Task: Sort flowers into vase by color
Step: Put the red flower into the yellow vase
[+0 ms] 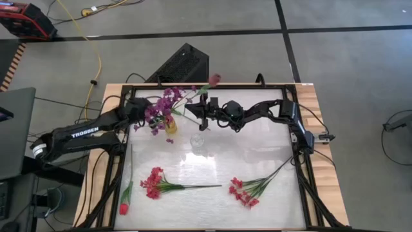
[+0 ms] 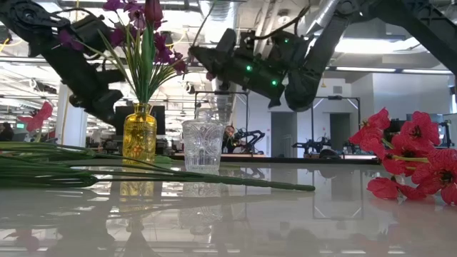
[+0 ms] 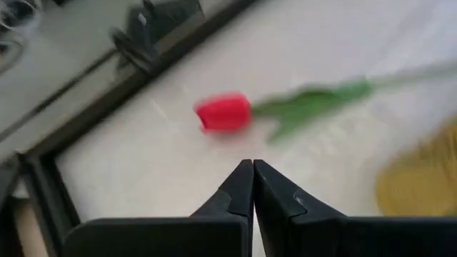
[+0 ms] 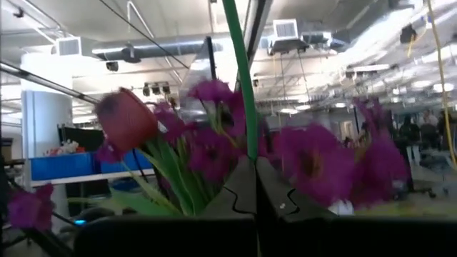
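A yellow vase (image 1: 170, 126) stands at the table's far left and holds purple sprays (image 2: 168, 53) and a dark tulip bud (image 2: 152, 11). My right gripper (image 1: 195, 109) hangs just right of these blossoms, shut on a thin green stem (image 4: 239, 71). In the high view that stem leads off to a maroon-pink tulip head (image 1: 214, 79) near the far edge. My left gripper (image 1: 136, 124) is shut on nothing, left of the vase. It looks down at a red tulip (image 3: 223, 113) that lies flat on the table. My right gripper pinches the green stem (image 4: 248, 139) between its two fingers. The fingers come from the table's right, slanting a little upward, and lie across the stem. The stem rises steeply from them. Its lower end is hidden under the fingers.
A clear cut-glass vase (image 1: 197, 140) stands right of the yellow one, under my right arm. Two red-pink sprays (image 1: 154, 183) (image 1: 244, 193) lie near the front edge. The red tulip's stem runs along the left side. A black frame (image 1: 302, 161) rims the tabletop.
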Controlling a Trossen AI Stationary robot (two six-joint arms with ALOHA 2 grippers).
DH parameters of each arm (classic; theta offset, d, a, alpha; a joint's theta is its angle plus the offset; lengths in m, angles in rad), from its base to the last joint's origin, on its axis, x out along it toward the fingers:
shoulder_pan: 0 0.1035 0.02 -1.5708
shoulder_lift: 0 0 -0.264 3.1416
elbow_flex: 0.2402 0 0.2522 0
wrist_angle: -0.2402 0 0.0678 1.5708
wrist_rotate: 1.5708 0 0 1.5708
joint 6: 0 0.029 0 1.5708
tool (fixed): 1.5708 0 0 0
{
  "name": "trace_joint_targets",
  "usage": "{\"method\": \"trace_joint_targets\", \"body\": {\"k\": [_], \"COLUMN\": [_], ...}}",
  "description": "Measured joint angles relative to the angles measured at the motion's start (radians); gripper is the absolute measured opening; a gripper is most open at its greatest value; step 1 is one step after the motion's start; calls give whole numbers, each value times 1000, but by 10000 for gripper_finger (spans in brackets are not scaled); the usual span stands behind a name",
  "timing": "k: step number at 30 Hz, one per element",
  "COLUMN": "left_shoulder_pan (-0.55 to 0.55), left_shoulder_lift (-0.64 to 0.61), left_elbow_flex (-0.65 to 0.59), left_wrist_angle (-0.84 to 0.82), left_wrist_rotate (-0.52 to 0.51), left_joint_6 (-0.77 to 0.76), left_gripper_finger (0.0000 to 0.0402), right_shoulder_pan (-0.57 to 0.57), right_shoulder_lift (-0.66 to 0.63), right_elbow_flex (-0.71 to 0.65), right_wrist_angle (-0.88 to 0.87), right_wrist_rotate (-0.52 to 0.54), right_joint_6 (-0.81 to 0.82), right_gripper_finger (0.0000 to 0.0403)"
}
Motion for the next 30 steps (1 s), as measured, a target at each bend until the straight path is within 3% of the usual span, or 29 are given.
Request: {"method": "trace_joint_targets", "body": {"k": [7, 16, 20, 25, 30], "left_shoulder_pan": [-114, -181, -181, -179, -179], "left_shoulder_lift": [0, -9, -9, -12, -13], "left_elbow_flex": [0, 0, 0, 2, 50], "left_wrist_angle": [-53, -47, -56, -62, -68], "left_wrist_rotate": [124, 111, -13, -307, -436], "left_joint_6": [-36, -2, 5, 14, 106], "left_gripper_finger": [0, 0, 0, 0, 24], "right_shoulder_pan": [19, 24, 24, 16, -1], "right_shoulder_lift": [-2, -2, -2, -2, -2], "right_elbow_flex": [1, 26, 41, 44, 44], "right_wrist_angle": [2, -32, -68, -67, -62], "right_wrist_rotate": [-24, -32, -61, -61, -70], "right_joint_6": [-76, -121, -132, -118, -77], "right_gripper_finger": [14, 14, 14, 14, 14]}}
